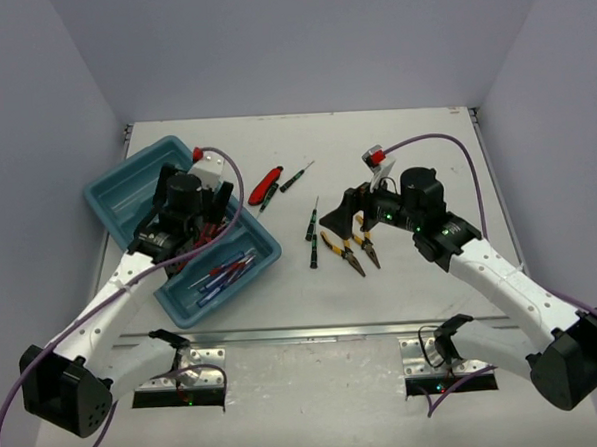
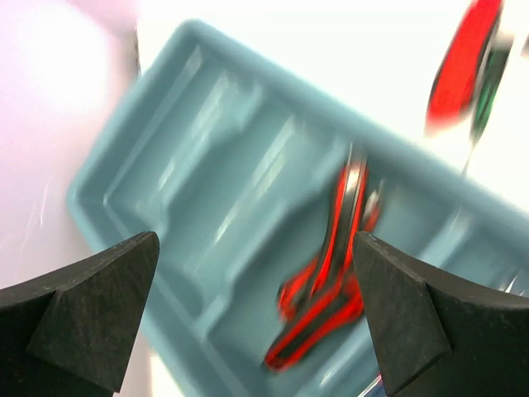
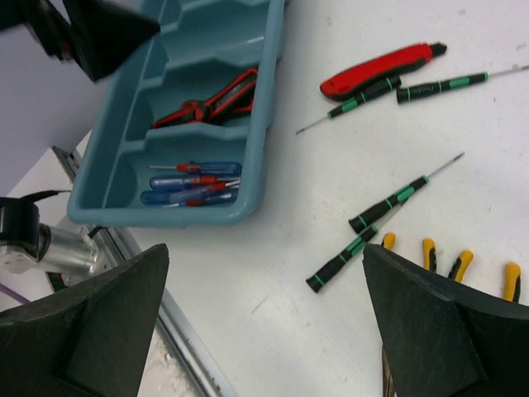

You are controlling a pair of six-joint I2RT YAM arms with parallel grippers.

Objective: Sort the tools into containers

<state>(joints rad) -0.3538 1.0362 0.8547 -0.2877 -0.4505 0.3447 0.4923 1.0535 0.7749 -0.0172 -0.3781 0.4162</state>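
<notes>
Over the teal tray [image 1: 127, 192], left side of the worktop [image 1: 415, 147]: my left jaws hang spread wide, nothing between the fingers [image 2: 91, 314]. The left wrist view is blurred.

- Edges: the tray lies at a slant. Its far corner is near the left wall and its near corner is close to the worktop's front edge. Walls close off the left, back and right.
- Open room: there is bare worktop from the loose tools back to the rear wall, and more to the right of my right arm.
- Tray contents: four long compartments. Red-handled cutters [image 2: 331, 289] lie in the second one from the right-hand rim, directly under my left jaws. A small bunch of blue-handled screwdrivers [image 3: 194, 182] lies in the compartment along that rim.
- Loose tools on the worktop:
  - one red cutter [image 1: 265, 185] just beyond the tray;
  - four thin black-green screwdrivers [image 3: 397, 198] scattered mid-table;
  - two yellow-handled pliers [image 1: 352, 251] side by side.
- Right jaws: wide apart and holding nothing, poised just beside the pliers.
- Writing: any lettering on the handles is too small to read.
</notes>
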